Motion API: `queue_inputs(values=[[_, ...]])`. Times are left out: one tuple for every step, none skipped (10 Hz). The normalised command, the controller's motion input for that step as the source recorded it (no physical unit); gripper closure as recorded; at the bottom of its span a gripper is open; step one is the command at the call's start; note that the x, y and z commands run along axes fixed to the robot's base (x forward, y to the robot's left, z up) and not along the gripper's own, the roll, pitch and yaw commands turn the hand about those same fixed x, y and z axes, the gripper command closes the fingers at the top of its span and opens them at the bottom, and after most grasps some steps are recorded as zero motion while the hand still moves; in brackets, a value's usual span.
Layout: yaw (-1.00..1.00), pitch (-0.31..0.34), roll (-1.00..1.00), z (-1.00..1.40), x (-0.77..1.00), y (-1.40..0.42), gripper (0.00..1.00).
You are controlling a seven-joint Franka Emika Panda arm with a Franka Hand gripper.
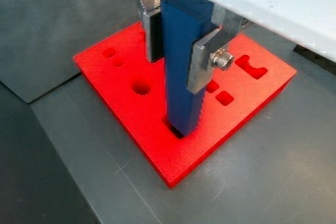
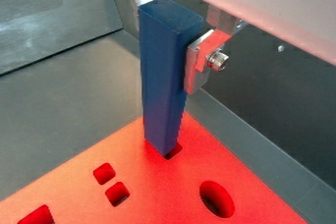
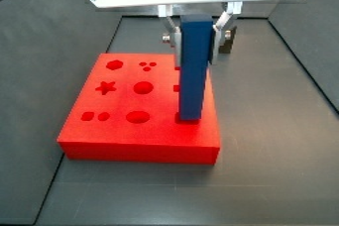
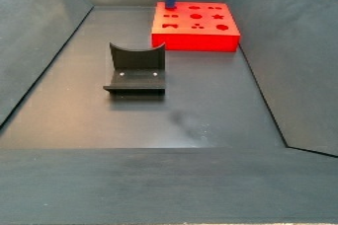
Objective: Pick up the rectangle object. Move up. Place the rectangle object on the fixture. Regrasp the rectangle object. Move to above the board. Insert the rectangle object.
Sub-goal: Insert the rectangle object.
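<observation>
You are at the last step, the insertion. The blue rectangle object [image 3: 193, 69] stands upright at centre frame in a side view, its lower end just above a hole near the right edge of the red board [image 3: 119, 136]. In both wrist views the bar's foot is still over the opening, a little off it. The gripper [image 1: 184, 44] hangs at the top centre of a wrist view, its silver fingers [image 1: 206, 59] clamped on the bar's upper part. Judging from this, picking, regrasping and moving over the board are done; what is left is lowering the bar into the hole and letting go. The fixture [image 4: 134, 69] stands empty at left of centre in a side view, well apart from the board. Nothing blocks the way.
</observation>
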Motion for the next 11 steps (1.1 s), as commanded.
queue_inputs(values=[[0.0, 0.0, 0.0, 0.0, 0.0, -0.02, 1.0], [0.0, 0.0, 0.0, 0.0, 0.0, -0.07, 1.0], [0.0, 0.0, 0.01, -0.01, 0.0, -0.09, 1.0], [0.0, 0.0, 0.03, -0.05, -0.03, -0.04, 1.0], [0.0, 0.0, 0.05, -0.09, -0.03, -0.06, 1.0], [0.0, 0.0, 0.06, -0.12, -0.05, -0.04, 1.0], [0.0, 0.003, 0.08, -0.12, -0.04, -0.03, 1.0], [0.0, 0.004, 0.06, -0.08, 0.0, -0.02, 1.0], [0.0, 0.0, 0.04, -0.06, 0.0, -0.01, 1.0], [0.0, 0.0, 0.04, -0.05, 0.0, -0.02, 1.0], [0.0, 0.0, 0.04, -0.03, 0.0, -0.03, 1.0]])
